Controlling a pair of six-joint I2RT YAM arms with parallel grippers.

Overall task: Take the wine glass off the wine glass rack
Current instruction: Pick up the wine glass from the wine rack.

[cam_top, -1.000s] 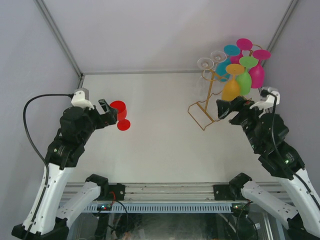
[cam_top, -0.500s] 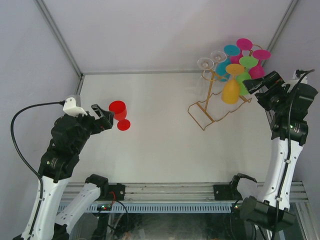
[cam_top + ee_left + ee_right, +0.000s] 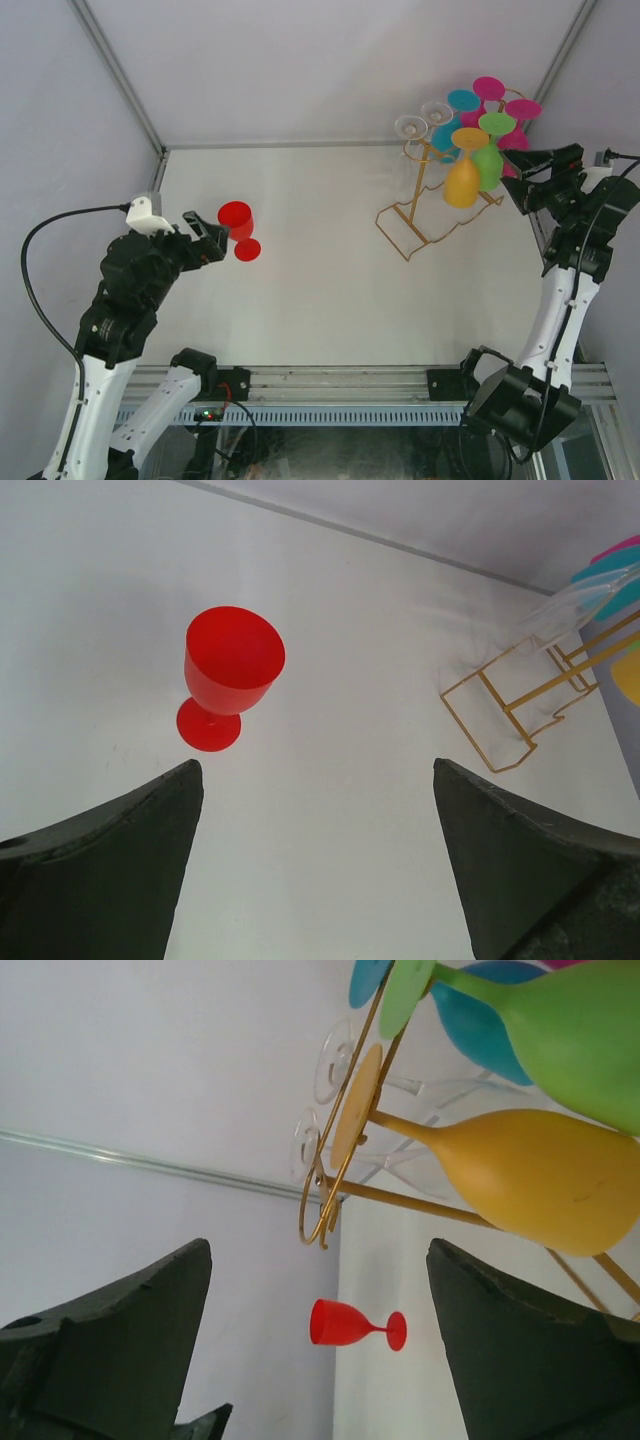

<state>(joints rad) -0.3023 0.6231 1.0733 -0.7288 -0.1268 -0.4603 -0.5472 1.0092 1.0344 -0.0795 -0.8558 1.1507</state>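
Observation:
The gold wire wine glass rack (image 3: 418,216) stands at the back right of the table. Several wine glasses hang from it bowl down: orange (image 3: 462,180), green (image 3: 488,166), magenta (image 3: 516,146), teal (image 3: 446,136) and clear (image 3: 411,127). My right gripper (image 3: 519,178) is raised just right of the green and magenta bowls, open and touching nothing. In the right wrist view the orange glass (image 3: 530,1180) and green glass (image 3: 565,1030) lie above the open gripper (image 3: 318,1252), with a rack loop (image 3: 324,1200) ahead. My left gripper (image 3: 206,236) is open and empty.
A red wine glass (image 3: 238,220) stands upright on the table at the left, just beyond the left fingers, and also shows in the left wrist view (image 3: 232,670). The rack base (image 3: 505,720) shows there too. Grey walls close the back and sides.
My right arm has swung right, staying up by the hanging bowls. The left arm has drawn back a little from the red glass.

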